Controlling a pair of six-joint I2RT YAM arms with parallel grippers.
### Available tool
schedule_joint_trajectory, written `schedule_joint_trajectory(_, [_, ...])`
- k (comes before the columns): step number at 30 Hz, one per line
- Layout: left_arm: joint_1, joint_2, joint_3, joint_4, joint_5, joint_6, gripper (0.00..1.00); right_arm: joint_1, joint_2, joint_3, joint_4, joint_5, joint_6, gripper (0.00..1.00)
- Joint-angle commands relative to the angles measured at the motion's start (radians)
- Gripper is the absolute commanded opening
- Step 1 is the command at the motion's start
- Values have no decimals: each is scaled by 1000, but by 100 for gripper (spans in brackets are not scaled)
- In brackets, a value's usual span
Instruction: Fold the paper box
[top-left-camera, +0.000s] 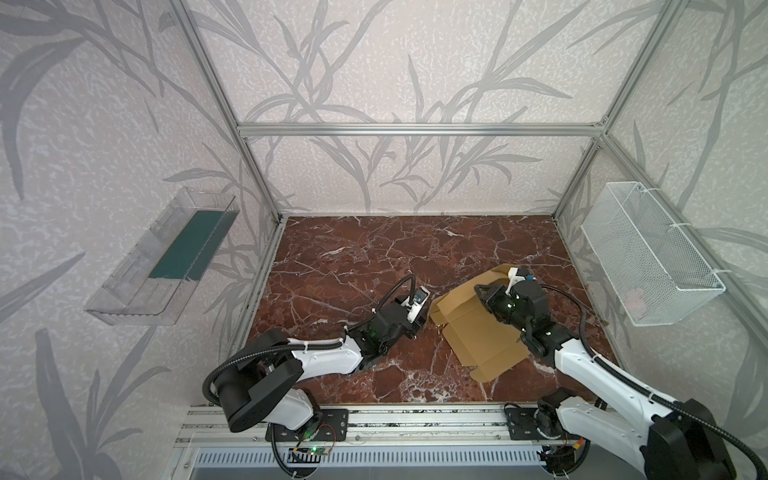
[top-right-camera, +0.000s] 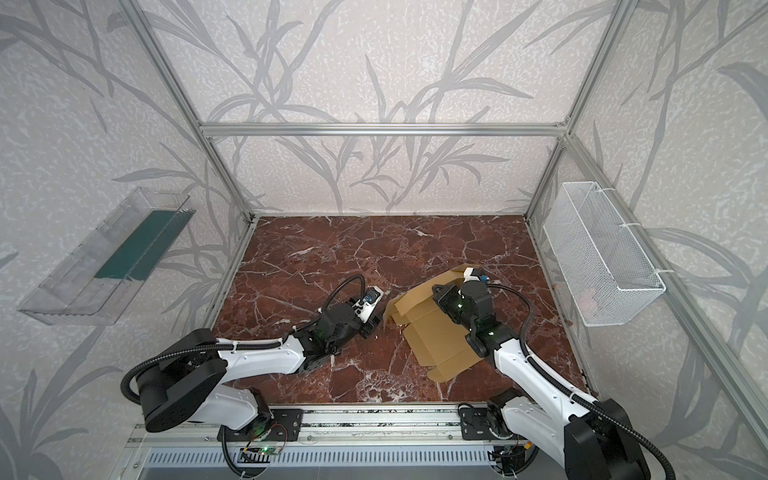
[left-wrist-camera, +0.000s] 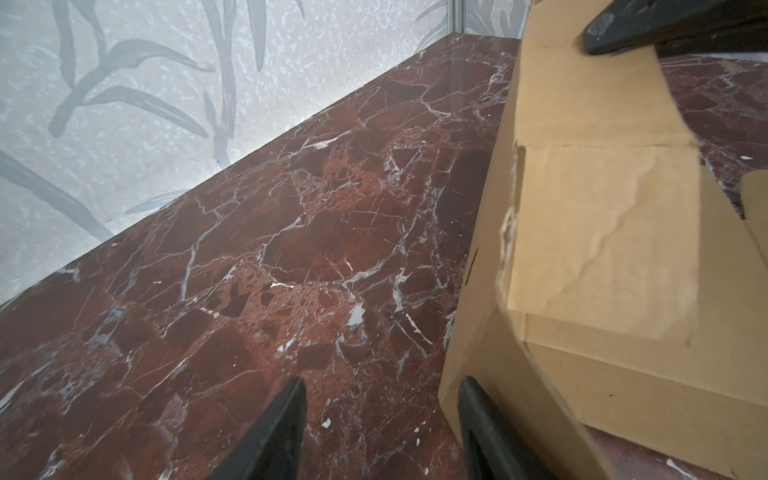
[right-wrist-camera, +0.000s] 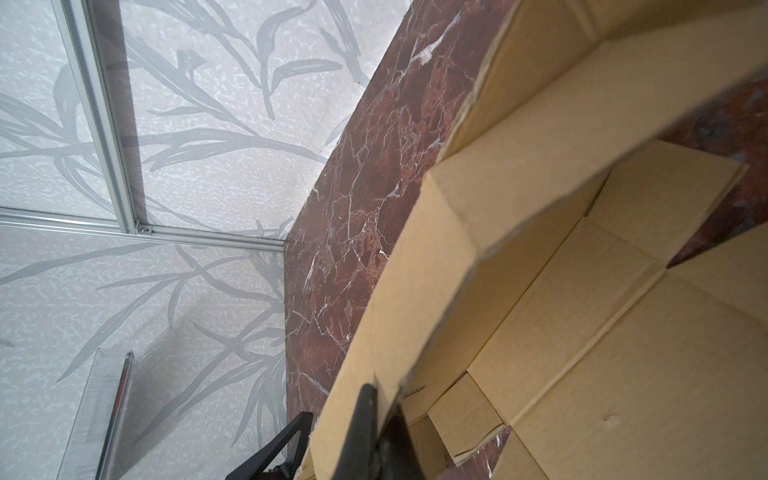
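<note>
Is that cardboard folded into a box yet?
Partly: the paper box has flaps raised, pinched by the right gripper; the rest lies flat.

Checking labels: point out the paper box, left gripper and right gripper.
paper box (top-left-camera: 478, 336): in a top view, flat middle panel.
left gripper (left-wrist-camera: 382, 382): left wrist view, gap between its open fingertips.
right gripper (right-wrist-camera: 380, 401): right wrist view, where fingertips pinch the flap.

In both top views, part of the paper box (top-left-camera: 478, 332) is covered by the right arm (top-left-camera: 515, 303), and the pincer tips show at the raised flap. In the right wrist view, the cardboard edge nearest the right pincer (right-wrist-camera: 380, 399) is blurred, and the box is cut off at the frame. The fingers (left-wrist-camera: 286, 424) of the left pincer (left-wrist-camera: 383, 382) are cut off at their bases. A pale object (top-left-camera: 634, 297) in the wire basket (top-left-camera: 665, 249) is too small to be identified.
</note>
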Motion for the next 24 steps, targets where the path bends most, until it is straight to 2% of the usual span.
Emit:
schedule_joint_trajectory(1, [1,21,25,52,53,-40,60,-6,11,26,-26,30,-22,0])
schedule_joint_trajectory(15, [-5,75,41,114,94,-149,60,-9,51,22,37,21,-34,0])
schedule_joint_trajectory(24, [-27,103,45,164,67,-211,59,-16,15,3,45,13,-30,0])
